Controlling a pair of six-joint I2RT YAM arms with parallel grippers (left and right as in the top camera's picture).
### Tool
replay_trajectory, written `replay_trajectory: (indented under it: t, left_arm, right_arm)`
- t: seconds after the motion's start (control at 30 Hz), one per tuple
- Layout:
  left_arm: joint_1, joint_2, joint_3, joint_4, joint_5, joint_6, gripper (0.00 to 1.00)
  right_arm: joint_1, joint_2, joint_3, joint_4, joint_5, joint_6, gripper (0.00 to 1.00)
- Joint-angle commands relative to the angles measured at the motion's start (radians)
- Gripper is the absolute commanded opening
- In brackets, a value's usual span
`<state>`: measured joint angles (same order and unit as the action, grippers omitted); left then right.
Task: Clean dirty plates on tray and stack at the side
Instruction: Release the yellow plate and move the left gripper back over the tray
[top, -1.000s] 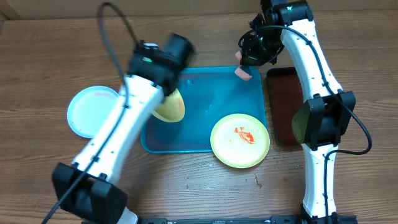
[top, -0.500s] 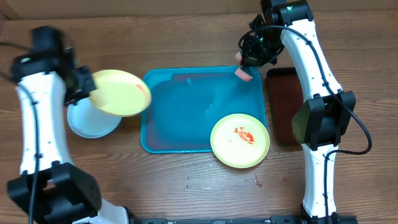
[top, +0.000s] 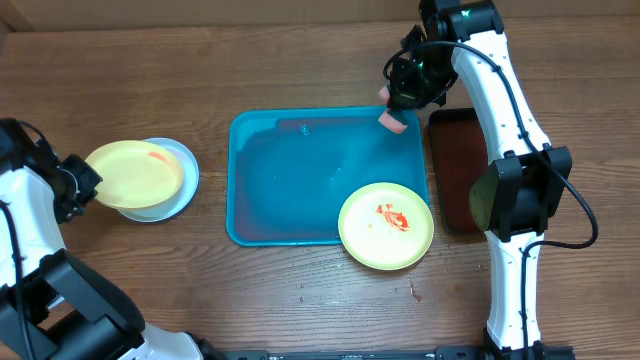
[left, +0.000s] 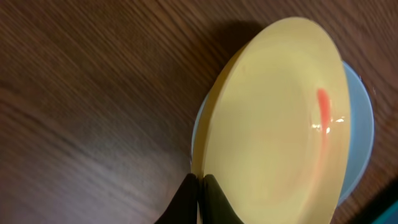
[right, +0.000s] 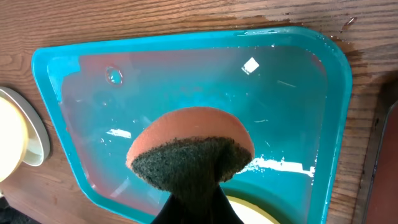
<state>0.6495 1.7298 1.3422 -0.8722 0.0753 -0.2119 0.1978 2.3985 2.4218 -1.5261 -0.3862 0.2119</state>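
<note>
My left gripper (top: 88, 182) (left: 200, 193) is shut on the rim of a pale yellow-green plate (top: 132, 173) (left: 280, 118) with a faint red streak, holding it just over the light blue plate (top: 185, 180) (left: 360, 118) left of the tray. A second yellow-green plate (top: 386, 226) with a red sauce smear sits on the front right corner of the turquoise tray (top: 290, 170) (right: 186, 81). My right gripper (top: 400, 105) (right: 193, 186) is shut on an orange sponge with a dark scrub pad (top: 392, 119) (right: 189, 146), held above the tray's back right corner.
A dark brown-red tray (top: 458, 170) lies right of the turquoise tray, under my right arm. The turquoise tray's floor is wet. A small red spot (top: 413, 294) marks the wooden table in front of the smeared plate.
My left arm has carried the yellow-green plate from the tray leftward and lowered it over the light blue plate. My right gripper and sponge have not moved.
</note>
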Motion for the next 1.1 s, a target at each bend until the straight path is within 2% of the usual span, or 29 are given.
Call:
replay_trajectory:
  t: [0.0,0.1,0.13,0.23,0.33,0.6,0.7,0.93,1.07]
  left_arm:
    - [-0.004,-0.009,-0.061,0.058,0.026,-0.050,0.04]
    - [-0.011,-0.008,-0.094,0.092,0.027,-0.058,0.06]
    - [-0.015,-0.008,-0.098,0.095,0.027,-0.058,0.09]
    - [-0.030,-0.008,-0.100,0.093,0.028,-0.057,0.29]
    - [-0.047,-0.008,-0.100,0.087,0.043,-0.056,0.37]
    - [-0.150,-0.008,-0.065,0.067,0.164,0.036,0.41]
    - [-0.235,-0.008,-0.042,0.030,0.227,0.085,0.43]
    - [-0.529,-0.008,-0.040,-0.035,0.476,0.085,0.45]
    - [-0.732,0.003,-0.040,0.004,0.485,-0.016,0.57]
  right_arm:
    - [-0.002,-0.035,0.024,0.002,-0.009,-0.007,0.04]
    - [-0.002,-0.035,0.024,0.001,-0.009,-0.007,0.04]
    - [-0.002,-0.035,0.024,0.001,-0.009,-0.008,0.04]
    - [-0.002,-0.035,0.024,0.002,-0.009,-0.007,0.04]
    - [-0.002,-0.035,0.024,0.002,-0.009,-0.007,0.04]
    - [-0.002,-0.035,0.024,0.002,-0.009,-0.008,0.04]
    - [-0.002,-0.035,0.024,0.002,-0.008,-0.008,0.04]
    - [-0.002,-0.035,0.024,0.002,-0.008,-0.007,0.04]
    - [-0.002,-0.035,0.024,0.002,-0.009,-0.007,0.04]
